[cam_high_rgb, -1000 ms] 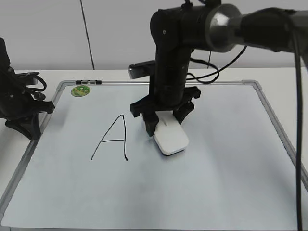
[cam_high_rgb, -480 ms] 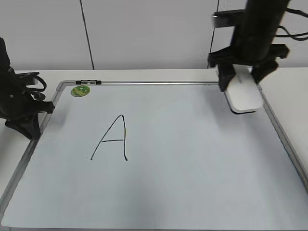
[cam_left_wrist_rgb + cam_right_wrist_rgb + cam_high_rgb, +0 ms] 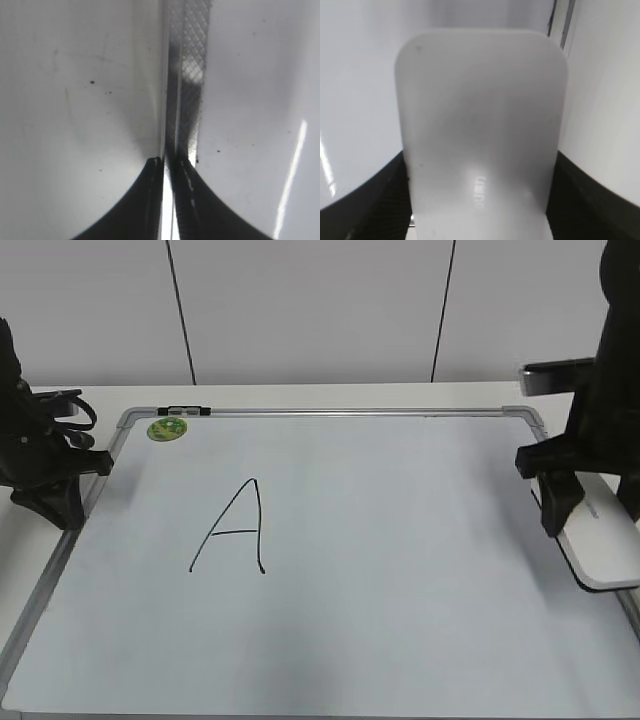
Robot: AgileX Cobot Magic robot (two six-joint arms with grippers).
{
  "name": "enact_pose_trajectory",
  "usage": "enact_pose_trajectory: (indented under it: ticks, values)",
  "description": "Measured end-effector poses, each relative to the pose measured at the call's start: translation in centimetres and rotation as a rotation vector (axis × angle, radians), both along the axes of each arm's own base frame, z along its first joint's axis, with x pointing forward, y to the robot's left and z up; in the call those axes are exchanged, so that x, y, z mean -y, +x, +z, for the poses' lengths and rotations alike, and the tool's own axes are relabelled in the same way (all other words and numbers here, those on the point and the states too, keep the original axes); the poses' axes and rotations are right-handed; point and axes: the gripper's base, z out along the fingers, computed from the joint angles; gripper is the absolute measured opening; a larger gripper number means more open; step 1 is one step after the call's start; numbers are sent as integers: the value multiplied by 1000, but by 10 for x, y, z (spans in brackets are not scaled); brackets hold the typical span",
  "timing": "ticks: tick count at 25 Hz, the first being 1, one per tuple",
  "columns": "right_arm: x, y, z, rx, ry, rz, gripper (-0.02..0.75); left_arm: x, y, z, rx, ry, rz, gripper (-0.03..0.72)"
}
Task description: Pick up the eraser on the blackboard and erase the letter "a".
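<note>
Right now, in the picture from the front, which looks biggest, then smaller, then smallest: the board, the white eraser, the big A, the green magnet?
1. blackboard, by far the biggest.
2. capital "A" and eraser: they look about alike, and the eraser is partly cut off by the picture's edge and the right gripper, so no ranking.
3. green magnet, smallest.

The large rectangular blackboard is pale blue-white with a grey metal frame, bearing a black handwritten capital "A" and a small round green magnet. The rounded-rectangular plastic eraser is white with faint grey lettering, flanked by black gripper fingers.
</note>
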Motion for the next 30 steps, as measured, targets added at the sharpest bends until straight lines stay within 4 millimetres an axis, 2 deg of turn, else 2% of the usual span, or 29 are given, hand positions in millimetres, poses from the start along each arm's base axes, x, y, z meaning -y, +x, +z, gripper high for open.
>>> enact_pose_trajectory:
  ticks: [7, 12, 26, 30]
  values:
    - [20, -20, -20, -95, 29, -71, 517, 0, 0, 0, -1, -2, 1, 57]
    - [30, -19, -22, -87, 50, -100, 517, 0, 0, 0, -2, -2, 1, 62]
    - [30, -15, -26, -52, 55, -97, 517, 0, 0, 0, -2, -3, 1, 64]
    - [29, -6, -40, -41, 56, -97, 517, 0, 0, 0, -2, -3, 1, 64]
